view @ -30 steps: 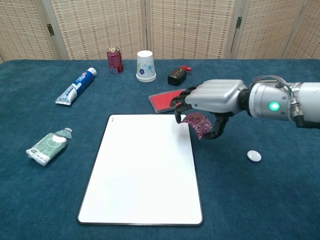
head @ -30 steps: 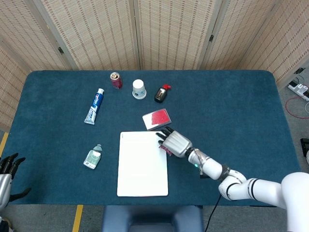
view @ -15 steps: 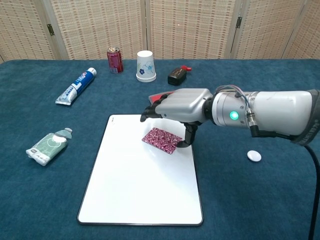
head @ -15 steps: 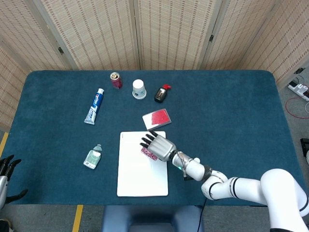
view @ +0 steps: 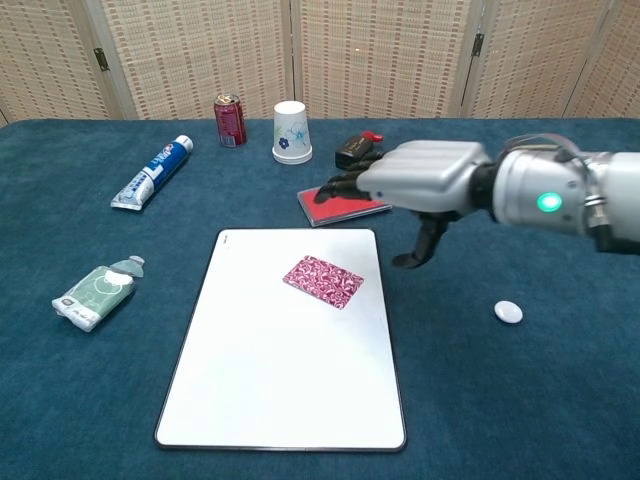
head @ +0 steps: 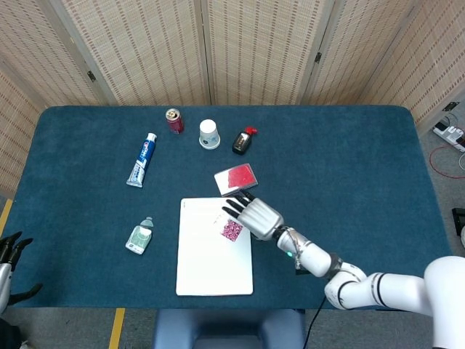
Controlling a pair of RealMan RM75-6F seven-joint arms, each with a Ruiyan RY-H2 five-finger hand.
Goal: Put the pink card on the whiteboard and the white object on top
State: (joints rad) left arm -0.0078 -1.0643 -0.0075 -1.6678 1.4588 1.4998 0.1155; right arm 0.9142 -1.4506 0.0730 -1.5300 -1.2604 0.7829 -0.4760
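The pink card [view: 323, 281] lies flat on the whiteboard [view: 270, 390], near its far right corner, and the small white object [view: 509, 312] sits on the blue table [view: 560, 400] off to the right. The right hand [view: 420, 180] hangs above the board's far edge with its fingers spread, holding nothing. The left hand's [head: 10, 247] dark fingers show at the table's side, spread open and holding nothing.
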